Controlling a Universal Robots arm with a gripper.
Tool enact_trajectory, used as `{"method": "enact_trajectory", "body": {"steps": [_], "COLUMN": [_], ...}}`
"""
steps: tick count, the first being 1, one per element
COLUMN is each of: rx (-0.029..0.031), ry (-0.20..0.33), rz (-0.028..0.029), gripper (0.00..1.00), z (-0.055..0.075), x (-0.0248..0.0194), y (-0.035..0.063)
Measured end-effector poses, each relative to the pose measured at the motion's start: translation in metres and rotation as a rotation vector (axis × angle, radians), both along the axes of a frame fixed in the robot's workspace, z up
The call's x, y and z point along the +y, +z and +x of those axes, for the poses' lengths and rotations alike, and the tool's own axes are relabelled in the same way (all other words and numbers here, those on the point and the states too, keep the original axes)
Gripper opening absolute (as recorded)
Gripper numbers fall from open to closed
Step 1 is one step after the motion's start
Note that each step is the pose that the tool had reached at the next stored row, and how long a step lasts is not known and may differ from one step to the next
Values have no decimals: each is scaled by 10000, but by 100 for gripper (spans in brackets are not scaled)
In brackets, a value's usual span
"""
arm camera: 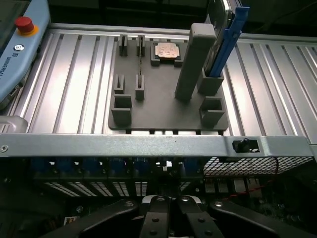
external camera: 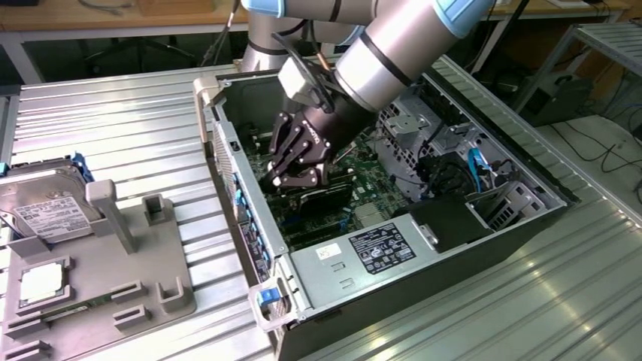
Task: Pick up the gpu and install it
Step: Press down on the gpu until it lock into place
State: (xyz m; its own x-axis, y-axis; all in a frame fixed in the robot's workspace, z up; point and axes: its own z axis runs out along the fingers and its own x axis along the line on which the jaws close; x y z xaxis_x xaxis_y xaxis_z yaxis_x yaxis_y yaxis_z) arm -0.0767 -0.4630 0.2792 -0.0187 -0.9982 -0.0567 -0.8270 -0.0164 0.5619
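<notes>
Partly hidden gpu (external camera: 319, 197) under closed hand (external camera: 293, 180), inside case (external camera: 422, 263)

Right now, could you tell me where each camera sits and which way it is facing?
Exterior view: high beside the table, looking down into the open computer case; the arm reaches in, its shut gripper at the gpu.
Wrist view: on the wrist inside the case, looking over the case wall to the grey parts holder; gripper linkages show.
Shared: case wall, parts holder, hard drive.
</notes>
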Motion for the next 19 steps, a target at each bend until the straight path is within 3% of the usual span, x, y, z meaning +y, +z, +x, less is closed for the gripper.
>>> {"method": "enact_trajectory", "body": {"steps": [3, 7, 8, 11, 13, 15, 16, 19], "rx": [27, 20, -2, -170, -337, -747, -914, -1290], "ry": [2, 2, 0, 1, 3, 23, 32, 36], "rz": [-11, -8, -9, -6, -5, -7, -8, -9], "gripper": [11, 11, 11, 11, 11, 11, 11, 11], "z": [-1, -17, -18, -15, -11, -10, -10, -16], "x": [0, 1, 1, 3, 9, 26, 34, 43], "y": [-24, -35, -36, -38, -38, -37, -37, -40]}}
